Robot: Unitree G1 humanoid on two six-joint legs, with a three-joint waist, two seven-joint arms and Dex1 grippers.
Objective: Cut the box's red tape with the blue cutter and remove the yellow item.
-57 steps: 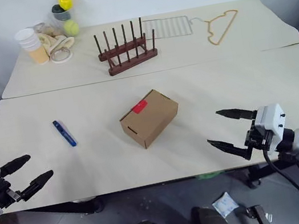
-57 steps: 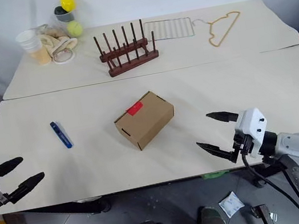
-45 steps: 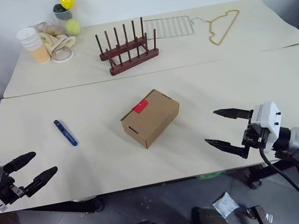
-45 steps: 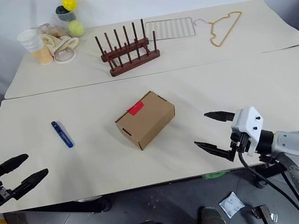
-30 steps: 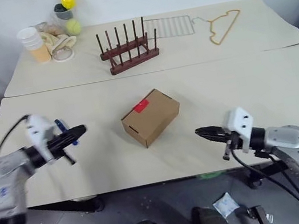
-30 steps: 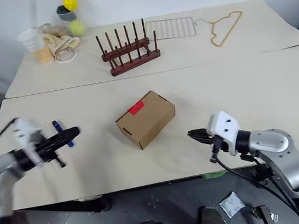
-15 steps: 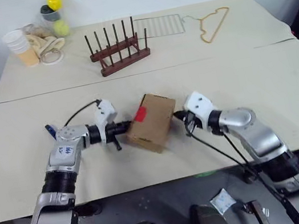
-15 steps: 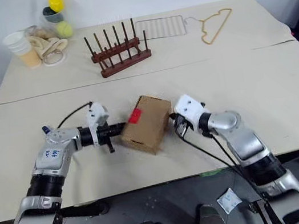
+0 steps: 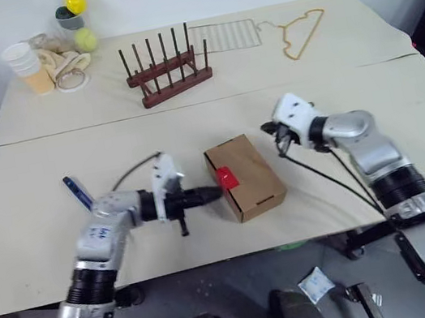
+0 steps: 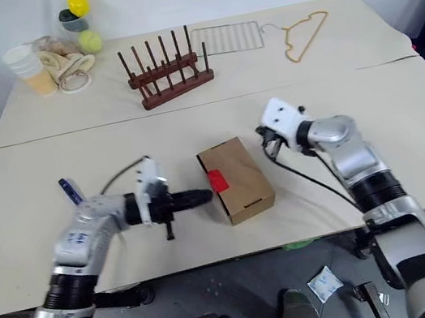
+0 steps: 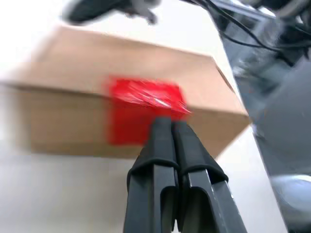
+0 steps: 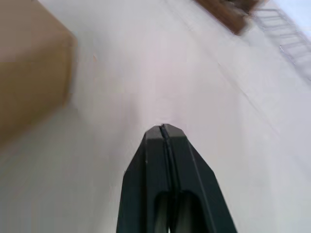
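The box (image 9: 245, 176) has turned on the surface (image 9: 37, 239) since half a second ago: its red tape (image 9: 227, 178) now faces the left gripper (image 9: 213, 194), whose fingers are clenched together, empty, with their tips at the tape. The right gripper (image 9: 269, 128), also clenched on nothing, has drawn off and now hangs just beyond the box's far right corner. Together they seem to have nudged the box round, so this looks like positioning before the cut.

The blue cutter (image 9: 77, 192) lies untouched near the left edge of the surface, behind the left arm, so the tape is not yet cut.

The box is plain brown cardboard, closed, with the bright red strip folding over its top edge and down the side. The yellow item is at the back left of the table.
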